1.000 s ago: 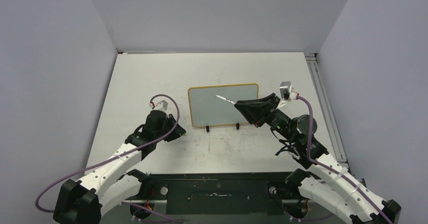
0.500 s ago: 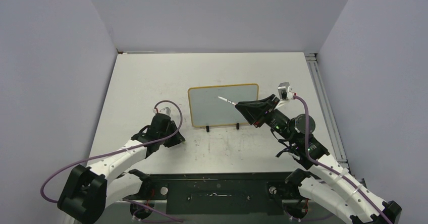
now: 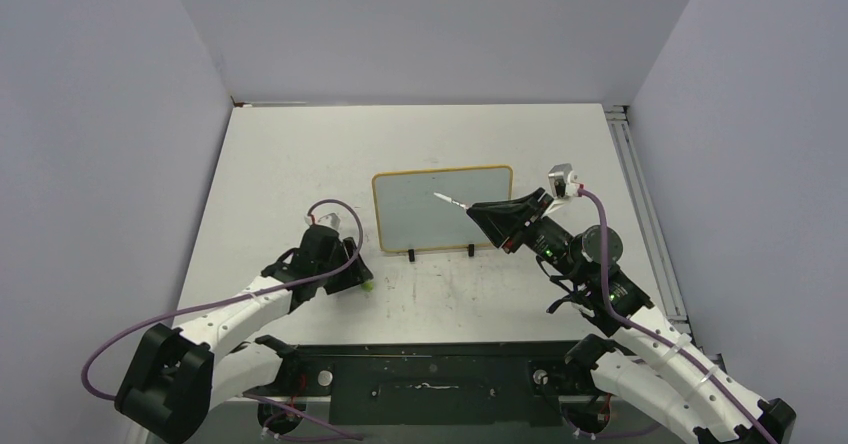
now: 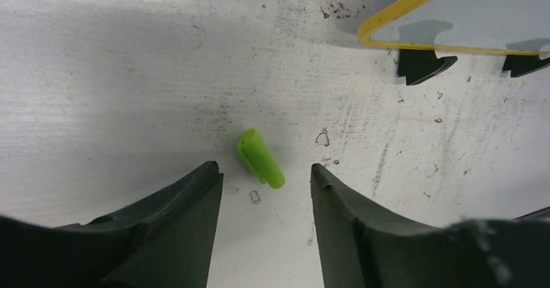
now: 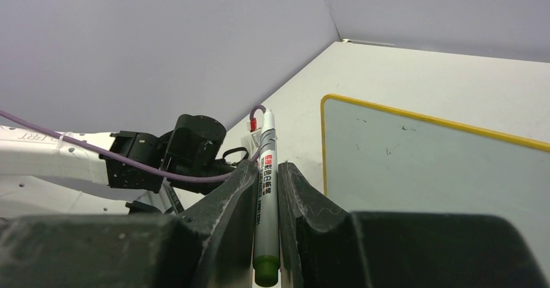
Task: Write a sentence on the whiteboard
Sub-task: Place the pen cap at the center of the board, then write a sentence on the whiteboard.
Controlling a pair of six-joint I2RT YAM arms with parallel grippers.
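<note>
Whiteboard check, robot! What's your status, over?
Left end effector open over green cap. Right end effector shut on marker. Whiteboard blank. Cap apart from board.

Robot lab cell. Plain lilac-grey walls (image 3: 430, 24) box in a scuffed white surface (image 3: 290, 154). Cabled left arm (image 3: 238, 310), right arm (image 3: 672, 361) bolted at near edge.

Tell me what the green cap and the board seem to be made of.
Green cap: likely plastic, smooth and slightly glossy, with a hollow open end. Whiteboard: a glossy coated face, mirroring its black feet; yellow frame could be plastic or painted wood.
</note>
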